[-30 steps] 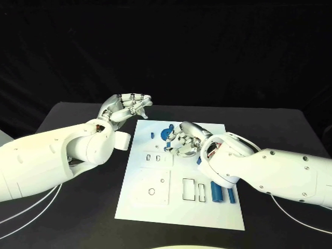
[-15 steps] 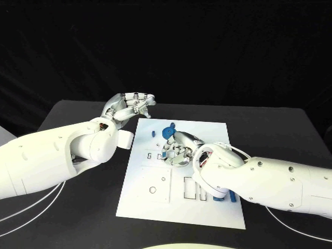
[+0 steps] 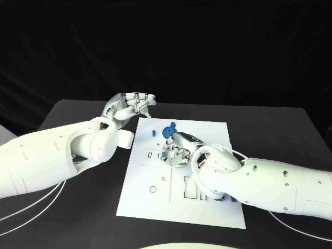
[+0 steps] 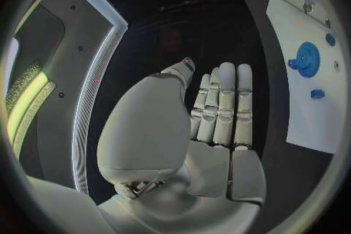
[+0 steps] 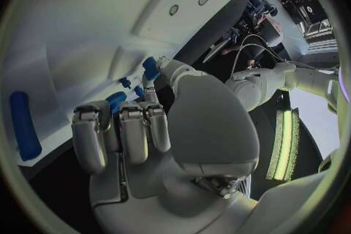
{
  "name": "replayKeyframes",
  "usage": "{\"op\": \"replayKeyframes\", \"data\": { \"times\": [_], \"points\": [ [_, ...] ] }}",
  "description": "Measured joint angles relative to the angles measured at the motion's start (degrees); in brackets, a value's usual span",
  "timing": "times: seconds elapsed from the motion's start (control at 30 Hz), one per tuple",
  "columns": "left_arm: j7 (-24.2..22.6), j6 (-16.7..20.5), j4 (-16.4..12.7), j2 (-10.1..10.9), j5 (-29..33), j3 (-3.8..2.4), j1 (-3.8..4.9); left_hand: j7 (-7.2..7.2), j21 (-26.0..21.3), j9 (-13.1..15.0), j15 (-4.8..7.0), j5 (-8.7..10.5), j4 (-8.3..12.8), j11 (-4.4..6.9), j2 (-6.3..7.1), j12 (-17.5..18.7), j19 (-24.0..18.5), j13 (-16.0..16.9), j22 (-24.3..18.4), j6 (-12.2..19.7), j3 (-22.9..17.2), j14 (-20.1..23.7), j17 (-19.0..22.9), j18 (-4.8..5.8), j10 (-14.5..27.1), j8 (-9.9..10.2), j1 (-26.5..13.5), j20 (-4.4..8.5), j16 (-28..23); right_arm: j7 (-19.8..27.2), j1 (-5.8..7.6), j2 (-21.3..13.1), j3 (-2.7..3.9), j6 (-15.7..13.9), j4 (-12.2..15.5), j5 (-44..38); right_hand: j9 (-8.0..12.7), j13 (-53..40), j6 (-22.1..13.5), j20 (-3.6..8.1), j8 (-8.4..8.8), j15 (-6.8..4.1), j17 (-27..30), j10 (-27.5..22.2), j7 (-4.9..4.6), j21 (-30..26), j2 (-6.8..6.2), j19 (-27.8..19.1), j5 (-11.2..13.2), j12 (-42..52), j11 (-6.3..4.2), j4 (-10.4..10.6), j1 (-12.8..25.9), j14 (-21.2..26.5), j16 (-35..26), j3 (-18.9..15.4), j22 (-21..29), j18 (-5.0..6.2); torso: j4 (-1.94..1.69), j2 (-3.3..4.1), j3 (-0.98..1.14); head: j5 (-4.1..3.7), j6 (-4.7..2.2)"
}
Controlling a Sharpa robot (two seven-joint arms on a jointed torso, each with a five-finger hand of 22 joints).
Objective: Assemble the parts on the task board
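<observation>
Blue cylinder (image 5: 22,126) beside right hand (image 5: 139,128), wrist view

Two bulky white glossy arms, rounded shells dotted with small dark screws, silver segmented left hand (image 3: 128,106) and right hand (image 3: 179,148), red wiring at the wrists, thin white cables (image 3: 28,207) trailing behind

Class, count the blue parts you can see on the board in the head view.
5: a gear, a small piece beside it, a piece at the right hand's fingers, two cylinders under the right arm. More may be hidden.
</observation>
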State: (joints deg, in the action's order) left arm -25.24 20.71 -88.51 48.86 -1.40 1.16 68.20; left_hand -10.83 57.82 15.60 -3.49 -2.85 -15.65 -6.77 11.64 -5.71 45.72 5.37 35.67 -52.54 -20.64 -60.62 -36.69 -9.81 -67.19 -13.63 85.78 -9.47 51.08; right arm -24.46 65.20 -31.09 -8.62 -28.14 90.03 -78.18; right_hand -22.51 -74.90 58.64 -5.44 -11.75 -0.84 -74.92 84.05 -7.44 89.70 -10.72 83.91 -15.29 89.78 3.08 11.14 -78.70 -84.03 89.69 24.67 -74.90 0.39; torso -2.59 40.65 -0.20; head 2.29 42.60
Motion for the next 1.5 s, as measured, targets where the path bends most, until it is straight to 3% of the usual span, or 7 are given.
{"op": "replayKeyframes", "data": {
  "times": [0.8, 1.3, 1.5],
  "points": [
    [0.4, -0.3, -0.1, 0.2, 0.0, 0.01, 0.0, 0.0, 0.0, 0.0, 0.0, 0.0, 0.0, 0.0, 0.22, 0.0, -0.1, 0.0, 0.0, 0.0, 0.0, 0.0, 0.0, 0.06, 0.0, 0.0, -0.2, 0.06, 0.2, 0.4, -0.82, 1.2, -0.04, -0.5, -2.2, -3.5, 0.0, 0.0, 0.0, 0.0, 0.08, 0.01, 0.0, 0.0, 0.06, 0.0, -0.24, 0.0, 0.0, 0.0, 0.0, 0.0, 0.2, 0.0, 0.0, 0.0, 0.0, 0.0, 0.07, -0.08, 0.03, 0.48, 0.13],
    [0.6, -0.4, -0.1, 0.2, -0.1, 0.02, 0.0, 0.0, 0.0, 0.0, 0.0, 0.0, 0.0, -0.01, 0.04, 0.0, -0.1, 0.0, 0.1, 0.0, 0.0, 0.0, -0.1, 0.07, 0.0, 0.0, -0.4, 0.05, 0.2, 0.5, -0.96, 1.3, -0.1, -0.6, -2.3, -4.2, -0.1, 0.0, -0.1, 0.2, 0.07, 0.01, 0.0, 0.0, 0.31, 0.0, -1.21, 0.2, 1.0, 0.0, 0.0, 0.1, 1.2, 0.0, 0.0, -0.1, 0.0, 0.0, 0.08, -0.12, 0.02, 0.51, 0.14],
    [0.7, -0.5, -0.1, 0.2, -0.1, 0.02, 0.0, 0.0, 0.1, 0.0, -0.01, 0.0, 0.0, -0.01, -0.01, 0.0, -0.1, 0.0, 0.1, 0.0, 0.0, 0.0, -0.1, 0.08, 0.0, 0.0, -0.5, 0.05, 0.2, 0.6, -0.98, 1.3, -0.13, -0.5, -2.3, -4.5, 0.0, 0.0, -0.8, 0.2, 0.0, 0.01, 0.0, 0.0, 0.01, 0.0, -1.81, 0.2, 1.6, 0.0, 0.0, 0.3, 1.8, 0.0, 0.0, -0.3, 0.0, 0.0, 0.08, -0.12, 0.0, 0.54, 0.18]
  ]
}}
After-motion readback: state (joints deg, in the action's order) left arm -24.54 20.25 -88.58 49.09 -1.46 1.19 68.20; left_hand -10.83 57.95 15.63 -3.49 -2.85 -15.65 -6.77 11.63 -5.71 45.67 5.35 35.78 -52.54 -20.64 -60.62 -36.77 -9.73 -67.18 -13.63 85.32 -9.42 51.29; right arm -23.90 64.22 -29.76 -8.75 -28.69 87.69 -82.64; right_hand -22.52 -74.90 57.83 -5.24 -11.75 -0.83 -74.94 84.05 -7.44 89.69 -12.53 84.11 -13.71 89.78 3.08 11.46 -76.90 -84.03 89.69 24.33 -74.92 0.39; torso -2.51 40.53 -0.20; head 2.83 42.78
